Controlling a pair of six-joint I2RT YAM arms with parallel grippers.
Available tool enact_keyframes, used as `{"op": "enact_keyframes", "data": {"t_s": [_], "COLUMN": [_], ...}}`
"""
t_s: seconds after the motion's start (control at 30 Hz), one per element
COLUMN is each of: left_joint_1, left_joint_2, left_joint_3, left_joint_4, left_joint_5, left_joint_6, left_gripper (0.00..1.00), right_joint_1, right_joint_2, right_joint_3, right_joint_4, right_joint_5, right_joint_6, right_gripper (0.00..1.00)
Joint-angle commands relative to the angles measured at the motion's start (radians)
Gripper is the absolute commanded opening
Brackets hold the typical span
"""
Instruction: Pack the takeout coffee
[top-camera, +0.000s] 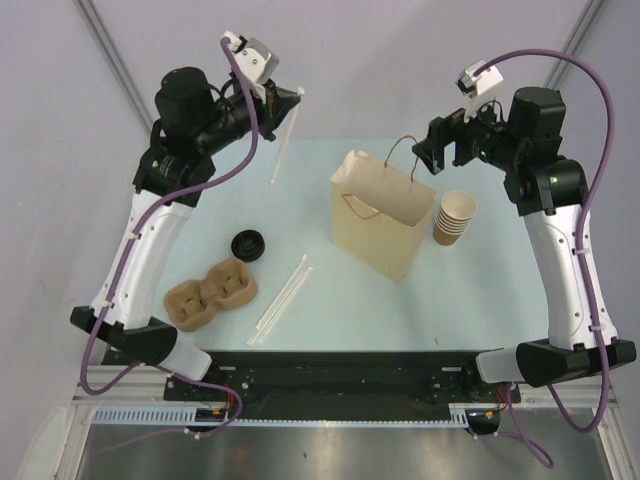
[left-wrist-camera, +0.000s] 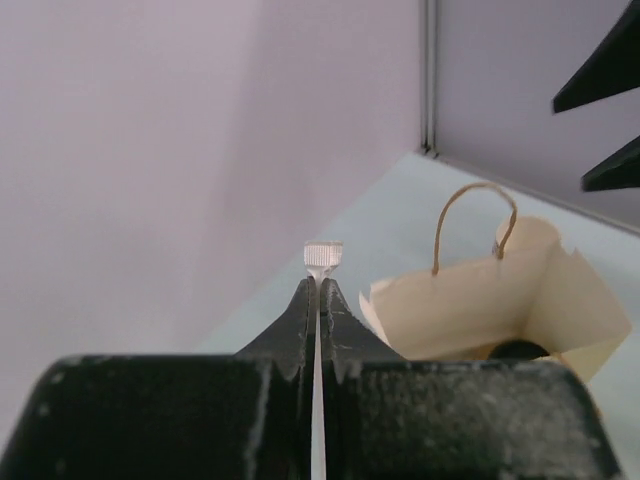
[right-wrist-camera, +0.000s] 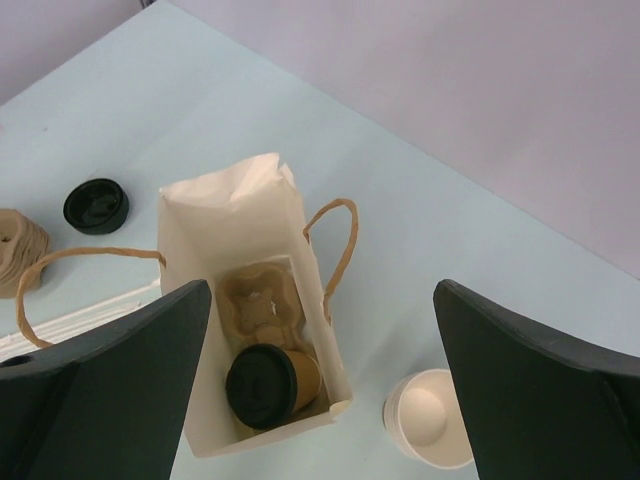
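Observation:
The takeout coffee (right-wrist-camera: 265, 385), a brown paper cup with a black lid, lies tilted inside the open paper bag (right-wrist-camera: 235, 215), next to a pulp carrier (right-wrist-camera: 258, 300) at the bag's bottom. The bag (top-camera: 385, 215) stands at the table's middle. My right gripper (right-wrist-camera: 322, 290) is open and empty, hovering above the bag's mouth; in the top view the right gripper (top-camera: 420, 155) is at the bag's handles. My left gripper (left-wrist-camera: 322, 285) is shut on a white wrapped straw (left-wrist-camera: 322, 255), held high at the back left. In the top view the left gripper (top-camera: 295, 97) has the straw (top-camera: 285, 140) hanging down from it.
A stack of lidless paper cups (top-camera: 455, 217) stands right of the bag. A loose black lid (top-camera: 248, 243) and a second pulp cup carrier (top-camera: 210, 293) lie at the front left. Several white straws (top-camera: 283, 300) lie near the front middle.

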Motion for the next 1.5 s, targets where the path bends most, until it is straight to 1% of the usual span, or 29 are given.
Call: {"op": "enact_keyframes", "data": {"t_s": [0.0,0.07,0.1,0.17,0.23,0.3,0.43,0.67,0.7,0.73,0.83,0.97,1.13,1.2,1.47], "left_joint_1": [-0.003,-0.005,-0.006,-0.011,-0.019,-0.045,-0.086,-0.117,-0.121,-0.126,-0.132,-0.134,-0.134,-0.134,-0.138], "left_joint_2": [-0.040,-0.029,-0.014,0.038,0.064,0.095,0.170,0.274,0.290,0.294,0.293,0.320,0.343,0.354,0.403], "left_joint_3": [-0.007,-0.016,-0.002,0.044,0.044,0.036,0.074,0.093,0.090,0.082,0.018,-0.016,-0.063,-0.071,-0.091], "left_joint_4": [0.317,0.392,0.434,0.473,0.568,0.629,0.662,0.653,0.613,0.581,0.512,0.463,0.383,0.349,0.268], "left_joint_5": [0.186,0.294,0.393,0.467,0.571,0.619,0.716,0.782,0.799,0.799,0.771,0.738,0.742,0.742,0.710], "left_joint_6": [0.031,0.027,0.018,-0.042,-0.105,-0.114,-0.131,-0.139,-0.131,-0.077,-0.001,0.027,0.134,0.177,0.266], "left_gripper": [0.00,0.00,0.00,0.00,0.00,0.00,0.01,0.03,0.03,0.03,0.03,0.02,0.02,0.02,0.02], "right_joint_1": [-0.023,-0.034,-0.044,-0.061,-0.089,-0.106,-0.136,-0.146,-0.146,-0.146,-0.146,-0.149,-0.150,-0.152,-0.153], "right_joint_2": [-0.029,-0.032,-0.031,-0.035,-0.040,-0.049,-0.061,-0.096,-0.101,-0.110,-0.129,-0.139,-0.139,-0.139,-0.138], "right_joint_3": [0.002,0.000,0.000,0.003,0.000,-0.004,-0.010,-0.035,-0.038,-0.052,-0.075,-0.086,-0.092,-0.098,-0.107], "right_joint_4": [0.060,0.061,0.058,0.050,0.043,0.035,0.012,-0.006,-0.005,-0.005,0.001,0.000,-0.008,-0.009,-0.014], "right_joint_5": [-0.002,-0.002,-0.004,-0.011,-0.019,-0.030,-0.047,-0.036,-0.034,-0.030,-0.027,-0.020,-0.019,-0.020,-0.022], "right_joint_6": [0.046,0.052,0.056,0.067,0.076,0.081,0.087,0.081,0.086,0.089,0.093,0.093,0.087,0.084,0.080], "right_gripper": [1.00,1.00,1.00,1.00,1.00,1.00,1.00,1.00,1.00,1.00,1.00,1.00,1.00,1.00,1.00]}}
